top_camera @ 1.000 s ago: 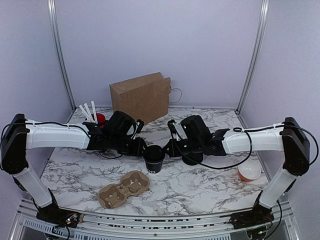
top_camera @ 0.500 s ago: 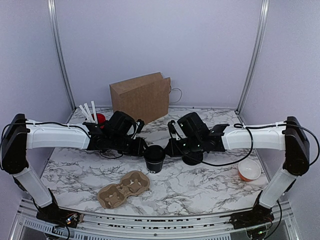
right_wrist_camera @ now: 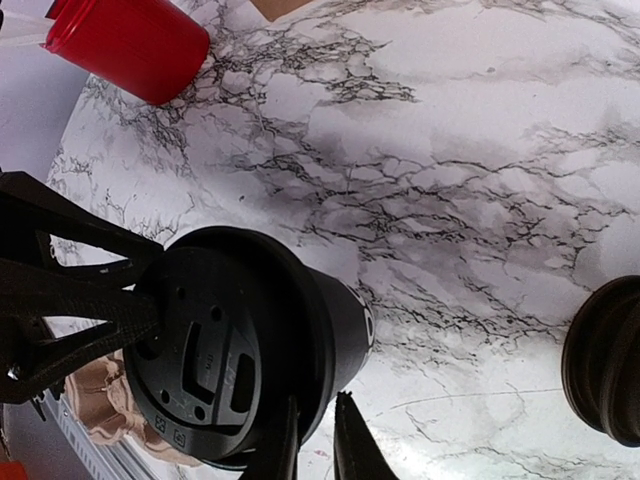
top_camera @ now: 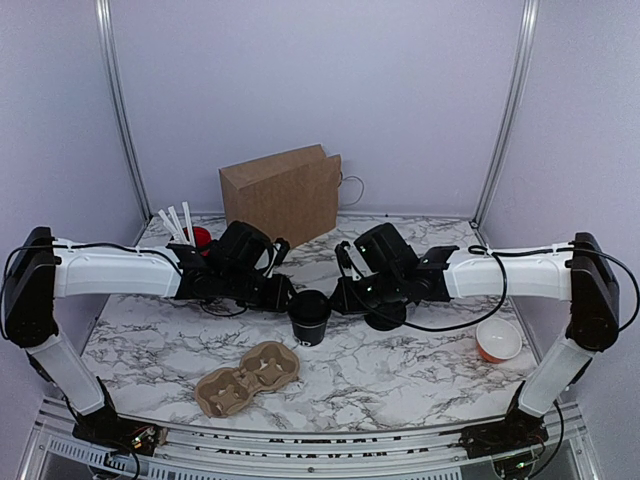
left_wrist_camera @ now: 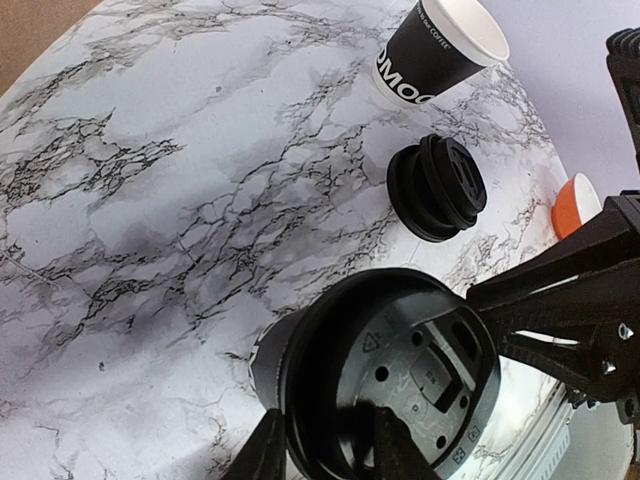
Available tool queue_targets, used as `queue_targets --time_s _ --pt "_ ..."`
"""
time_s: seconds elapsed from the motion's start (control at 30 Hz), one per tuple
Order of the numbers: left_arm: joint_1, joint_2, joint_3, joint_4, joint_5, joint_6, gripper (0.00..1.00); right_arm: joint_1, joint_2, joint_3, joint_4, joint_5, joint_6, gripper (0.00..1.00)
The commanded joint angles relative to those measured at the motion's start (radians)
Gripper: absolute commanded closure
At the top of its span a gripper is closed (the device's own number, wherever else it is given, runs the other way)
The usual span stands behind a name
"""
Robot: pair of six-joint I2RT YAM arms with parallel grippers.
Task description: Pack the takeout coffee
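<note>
The takeout coffee (top_camera: 309, 315) stands mid-table, a black cup with its black lid on. In the left wrist view the lidded cup (left_wrist_camera: 390, 385) fills the lower frame. My left gripper (left_wrist_camera: 328, 418) is shut on its rim, one finger outside the wall and one on the lid top. In the right wrist view the same cup (right_wrist_camera: 250, 340) shows white print near its base. My right gripper (right_wrist_camera: 317, 402) sits at the lid's near edge, its jaws a narrow gap apart. In the top view the left gripper (top_camera: 281, 295) and right gripper (top_camera: 340, 297) flank the cup.
A second black cup with a white interior (left_wrist_camera: 435, 50) and a stack of black lids (left_wrist_camera: 437, 187) lie beyond. The red cup of white sticks (top_camera: 195, 236), brown paper bag (top_camera: 282, 193), pulp cup carrier (top_camera: 248, 377) and orange bowl (top_camera: 498, 341) stand around.
My right gripper's jaws have parted slightly and its arm has edged toward the cup. The left gripper and the cup have stayed put.
</note>
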Motion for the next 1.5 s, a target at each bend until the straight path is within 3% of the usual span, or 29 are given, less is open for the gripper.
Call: queue_targets --time_s 0.0,0.3,1.13,1.47 --pt "-0.003 0.046 0.001 -0.074 -0.003 0.013 0.71 0.021 0.003 -0.018 -0.025 -0.062 -0.007 0.88" --pt "-0.003 0.048 0.004 -0.075 -0.005 0.014 0.71 0.059 0.020 -0.094 0.005 -0.091 0.033 0.90" --pt "0.006 0.032 0.116 -0.144 -0.036 0.080 0.68 0.046 -0.057 0.078 -0.045 0.090 0.045 0.87" --pt "0.007 0.008 0.156 -0.193 -0.052 0.093 0.66 0.026 -0.029 0.176 -0.130 0.033 -0.150 0.77"
